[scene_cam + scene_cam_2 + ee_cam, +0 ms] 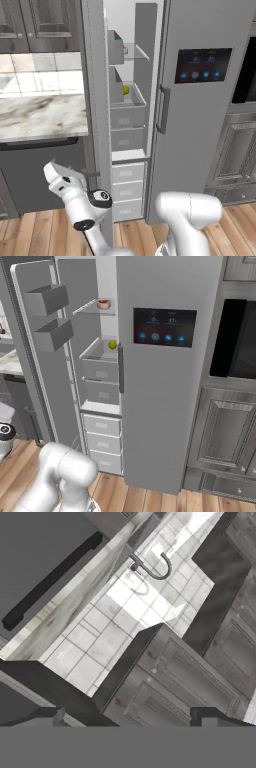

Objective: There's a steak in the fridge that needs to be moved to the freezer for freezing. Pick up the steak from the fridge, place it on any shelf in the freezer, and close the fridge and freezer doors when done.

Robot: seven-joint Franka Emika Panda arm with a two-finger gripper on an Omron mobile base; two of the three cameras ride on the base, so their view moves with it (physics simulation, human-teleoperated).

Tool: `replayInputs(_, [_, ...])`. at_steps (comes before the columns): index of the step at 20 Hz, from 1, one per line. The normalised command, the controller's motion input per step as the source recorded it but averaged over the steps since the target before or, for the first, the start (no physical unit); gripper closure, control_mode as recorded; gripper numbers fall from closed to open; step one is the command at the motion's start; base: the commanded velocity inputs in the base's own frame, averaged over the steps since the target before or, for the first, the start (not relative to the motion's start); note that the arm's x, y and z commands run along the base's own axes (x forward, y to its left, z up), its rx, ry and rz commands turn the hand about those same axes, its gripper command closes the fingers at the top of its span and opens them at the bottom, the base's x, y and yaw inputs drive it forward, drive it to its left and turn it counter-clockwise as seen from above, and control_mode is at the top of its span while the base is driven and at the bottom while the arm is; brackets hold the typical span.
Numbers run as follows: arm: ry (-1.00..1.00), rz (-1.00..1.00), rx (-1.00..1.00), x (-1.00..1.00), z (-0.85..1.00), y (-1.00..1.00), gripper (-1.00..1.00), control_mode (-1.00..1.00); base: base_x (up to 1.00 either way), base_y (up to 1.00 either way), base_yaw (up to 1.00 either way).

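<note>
Hanging low beside the open fridge door (95, 100), gripper (95, 174) spread and empty, steak (103, 304) likely soft, slippery, best pinched mid-slab.

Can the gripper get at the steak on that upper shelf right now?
Probably yes, but not directly. The left door stands open and nothing sits in front of the steak. The gripper, though, is open and faces the tiled wall, so it must swing round first.
</note>
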Motion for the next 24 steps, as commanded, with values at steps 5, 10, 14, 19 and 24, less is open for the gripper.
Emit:
replayInputs(5, [0.03,-0.21,-0.02,0.42,-0.05,-0.09,-1.00,-1.00,0.00,0.00,0.00])
replayInputs(10, [0.11,-0.14,0.00,0.24,-0.14,-0.33,-1.00,-1.00,0.00,0.00,0.00])
replayInputs(14, [0.06,-0.11,-0.01,0.11,-0.20,-0.29,-1.00,-1.00,0.00,0.00,0.00])
replayInputs(19, [0.00,-0.15,0.00,0.04,0.00,-0.38,-1.00,-1.00,0.00,0.00,0.00])
replayInputs(24, [0.03,-0.13,0.00,0.53,-0.05,-0.03,-1.00,-1.00,0.00,0.00,0.00])
